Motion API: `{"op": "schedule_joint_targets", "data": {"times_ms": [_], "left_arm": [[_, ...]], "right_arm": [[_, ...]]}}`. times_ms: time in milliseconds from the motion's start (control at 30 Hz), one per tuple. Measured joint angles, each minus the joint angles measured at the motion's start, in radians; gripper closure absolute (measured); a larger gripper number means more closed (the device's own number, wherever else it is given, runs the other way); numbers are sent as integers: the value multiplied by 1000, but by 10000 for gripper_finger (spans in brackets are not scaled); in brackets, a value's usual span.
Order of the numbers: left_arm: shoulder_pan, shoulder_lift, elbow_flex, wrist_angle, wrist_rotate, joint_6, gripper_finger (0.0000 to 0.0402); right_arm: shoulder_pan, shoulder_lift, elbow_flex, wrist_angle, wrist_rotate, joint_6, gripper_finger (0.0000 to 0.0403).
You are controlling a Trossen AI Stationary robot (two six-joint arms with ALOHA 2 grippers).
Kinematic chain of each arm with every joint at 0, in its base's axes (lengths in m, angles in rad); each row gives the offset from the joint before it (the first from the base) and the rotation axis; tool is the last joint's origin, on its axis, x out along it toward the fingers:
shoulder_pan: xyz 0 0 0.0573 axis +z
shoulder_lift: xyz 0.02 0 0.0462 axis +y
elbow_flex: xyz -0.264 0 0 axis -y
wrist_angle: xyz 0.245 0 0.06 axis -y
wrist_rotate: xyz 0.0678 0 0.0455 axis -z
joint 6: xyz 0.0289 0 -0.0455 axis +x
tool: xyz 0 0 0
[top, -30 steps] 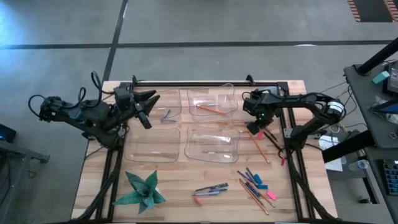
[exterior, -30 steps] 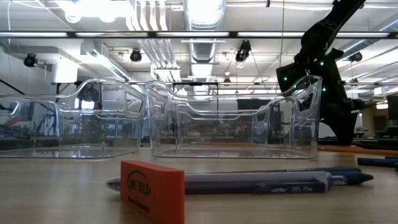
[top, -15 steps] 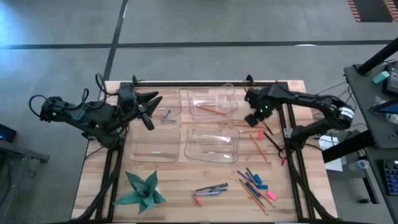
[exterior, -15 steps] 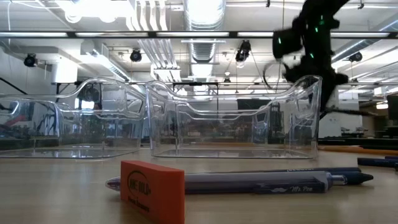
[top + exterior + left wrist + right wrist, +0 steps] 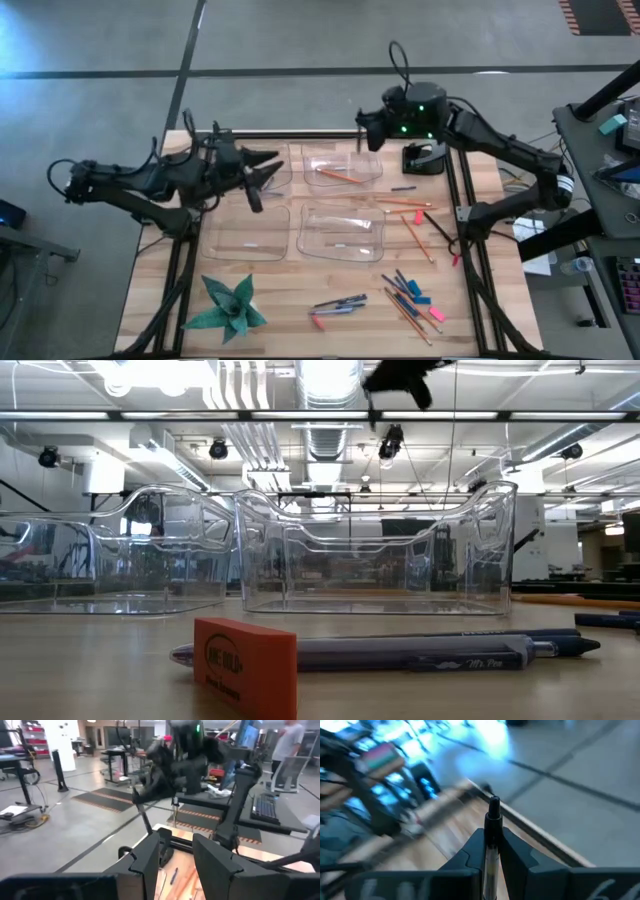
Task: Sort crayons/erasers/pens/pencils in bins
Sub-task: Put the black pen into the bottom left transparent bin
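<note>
Bins (image 5: 340,235), four clear trays, sit in the middle of the wooden surface (image 5: 300,320). One far bin holds an orange pencil (image 5: 338,175). The right end effector (image 5: 362,130) hangs over that far bin, pinched shut on a dark pen (image 5: 493,837). The step looks like carrying the pen to its bin. Next it likely must lower and let go. The left end effector (image 5: 262,178) waits half open and empty by the far left bin. More pens (image 5: 338,303) lie near the front.

My wooden table (image 5: 150,300), four clear bins (image 5: 342,235), green paper star (image 5: 232,306), loose pencils (image 5: 408,316), pens (image 5: 340,303), erasers (image 5: 421,299) near front edge
</note>
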Motion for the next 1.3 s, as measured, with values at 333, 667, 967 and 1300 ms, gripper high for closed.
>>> {"op": "schedule_joint_targets", "data": {"times_ms": [333, 667, 967, 1300], "left_arm": [[102, 68, 6, 30, 214, 1, 297], [113, 73, 12, 71, -91, 99, 297], [113, 68, -3, 66, -56, 65, 365], [114, 97, -10, 66, -45, 48, 298]], "right_arm": [[104, 165, 240, 27, -69, -149, 369], [138, 298, 394, 19, -179, -177, 369], [138, 385, 546, -99, -181, -231, 369], [145, 419, 610, -107, -250, -262, 369]]}}
